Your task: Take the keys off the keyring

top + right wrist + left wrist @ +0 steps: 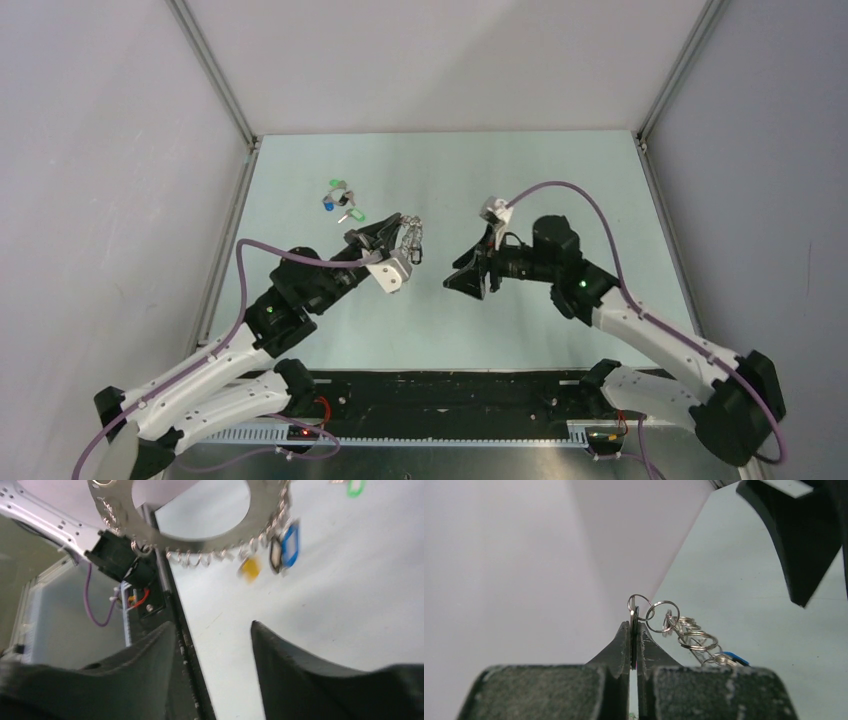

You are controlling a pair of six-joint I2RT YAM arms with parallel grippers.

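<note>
from where i stood, the left gripper (392, 243) was clamped tight on the keyring (412, 238), holding it up off the pale table (520, 180) a little left of the middle. the left wrist view looked along the disc edge-on: the two dark fingers (621, 645) were pressed together with the thin rim of the keyring (636, 613) pinched between them, and small wire loops (663, 616) trailed off to the right of the grip, one carrying a key with a blue tag (733, 656). the right gripper (462, 272) hung just beside the ring on its right, pointed at it, its jaws spread apart with nothing between them. seen from that wrist, the right gripper (212, 627) showed a clear gap between its fingers, and above it the flat grey keyring (260, 522) filled the top of the view, its wide round hole open to the wall and table behind. along the lower rim ran a fringe of wire loops (200, 557), and from the right end dangled the keys on the ring, with a blue tag (290, 542), a black tag (275, 555) and a yellow tag (250, 567), all somewhat blurred. the gripper was not touching the ring or those keys. farther back on the left of the table, well apart from both arms, lay a small cluster of loose keys (342, 200) with green and blue tags.
</note>
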